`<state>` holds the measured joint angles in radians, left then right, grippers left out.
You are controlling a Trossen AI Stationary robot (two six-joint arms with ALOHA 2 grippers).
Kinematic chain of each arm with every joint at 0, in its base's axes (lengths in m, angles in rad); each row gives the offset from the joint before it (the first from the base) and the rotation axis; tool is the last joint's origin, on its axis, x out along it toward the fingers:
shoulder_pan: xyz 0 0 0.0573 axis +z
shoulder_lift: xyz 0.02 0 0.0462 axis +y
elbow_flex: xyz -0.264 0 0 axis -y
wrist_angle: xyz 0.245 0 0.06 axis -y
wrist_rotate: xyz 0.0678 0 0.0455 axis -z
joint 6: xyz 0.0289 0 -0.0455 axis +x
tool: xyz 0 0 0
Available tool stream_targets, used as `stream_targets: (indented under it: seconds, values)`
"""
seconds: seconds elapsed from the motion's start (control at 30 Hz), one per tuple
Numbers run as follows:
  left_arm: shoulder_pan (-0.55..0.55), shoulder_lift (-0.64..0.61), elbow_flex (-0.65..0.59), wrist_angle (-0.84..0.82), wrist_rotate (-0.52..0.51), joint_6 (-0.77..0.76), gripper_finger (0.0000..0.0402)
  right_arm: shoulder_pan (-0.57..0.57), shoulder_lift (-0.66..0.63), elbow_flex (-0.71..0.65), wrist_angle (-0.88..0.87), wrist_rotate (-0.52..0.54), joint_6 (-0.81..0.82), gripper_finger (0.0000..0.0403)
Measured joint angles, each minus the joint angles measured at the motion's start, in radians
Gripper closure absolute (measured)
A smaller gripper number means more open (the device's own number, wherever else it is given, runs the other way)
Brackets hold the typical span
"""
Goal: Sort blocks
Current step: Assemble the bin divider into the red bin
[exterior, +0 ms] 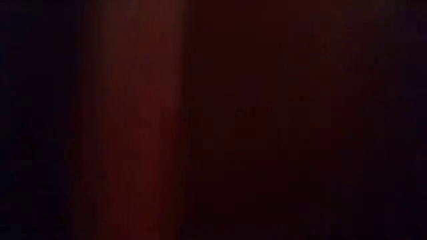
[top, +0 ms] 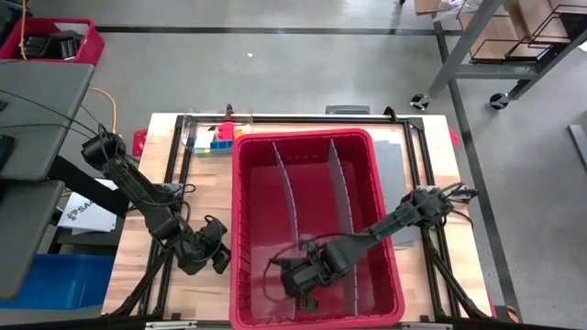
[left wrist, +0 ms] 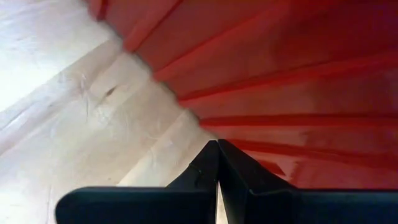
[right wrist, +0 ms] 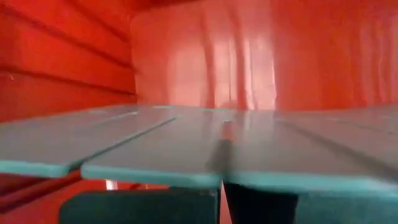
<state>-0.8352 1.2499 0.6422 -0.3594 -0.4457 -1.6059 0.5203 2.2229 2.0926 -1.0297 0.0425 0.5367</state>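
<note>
The blocks [top: 220,139], blue, red, yellow and green, lie in a small cluster on the table just beyond the far left corner of the red bin [top: 316,137]. Two grey divider sheets [top: 282,188] stand upright inside the bin. My left gripper [top: 220,259] is shut and sits low, outside the bin's left wall [left wrist: 280,81]. My right gripper [top: 298,286] is shut and reaches down into the bin's near left part. A grey slotted sheet [right wrist: 186,143] lies flat across the right wrist view, just ahead of its fingers. The low view is dark red and shows nothing more. My left gripper [left wrist: 217,146] points slanting down at the foot of the bin's left wall; I cannot tell whether its tips touch the wall. My right gripper [right wrist: 221,199] has the grey sheet's near edge [right wrist: 155,177] right at its fingertips. The sheet hides the tips, so I cannot tell whether they touch it.
A flat grey sheet [top: 390,165] lies on the table right of the bin. Black frame rails [top: 174,183] run along the table's left, right and far sides. There is bare wood [left wrist: 74,124] left of the bin. A red crate [top: 55,41] stands on the floor beyond the table.
</note>
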Motion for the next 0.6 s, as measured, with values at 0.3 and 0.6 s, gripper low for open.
stream_targets:
  seconds: [0.3, 0.6]
  values:
    - [-0.001, 0.020, 0.000, 0.022, -0.005, 0.001, 0.0402, 0.024, 0.031, -0.002, 0.067, 0.001, 0.005, 0.0403]
    - [0.003, 0.020, -0.001, 0.013, -0.014, 0.005, 0.0401, 0.016, 0.030, -0.002, 0.116, 0.000, 0.005, 0.0403]
